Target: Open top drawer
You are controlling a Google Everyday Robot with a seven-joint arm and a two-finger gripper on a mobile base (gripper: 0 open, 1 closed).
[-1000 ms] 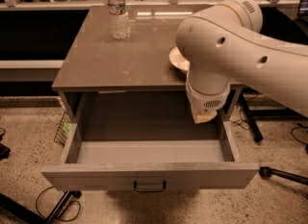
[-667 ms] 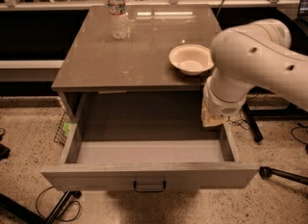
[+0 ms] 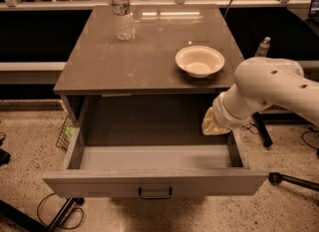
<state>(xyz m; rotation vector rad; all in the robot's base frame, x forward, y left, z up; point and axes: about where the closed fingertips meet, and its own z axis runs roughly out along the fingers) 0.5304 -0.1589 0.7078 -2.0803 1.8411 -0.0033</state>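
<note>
Clearly, in the camera view, the top drawer (image 3: 154, 181) stands pulled well out below the bench (image 3: 124, 61), with its black handle (image 3: 155, 193) facing forward. The end effector (image 3: 215, 122) hangs at the drawer's right wall, and whether it is wide or narrow cannot be told. A bowl (image 3: 199, 60) and a water bottle (image 3: 122, 11) sit apart on the bench.

hand (image 3: 215, 122) shifted right, by top drawer (image 3: 154, 181) wall
</note>
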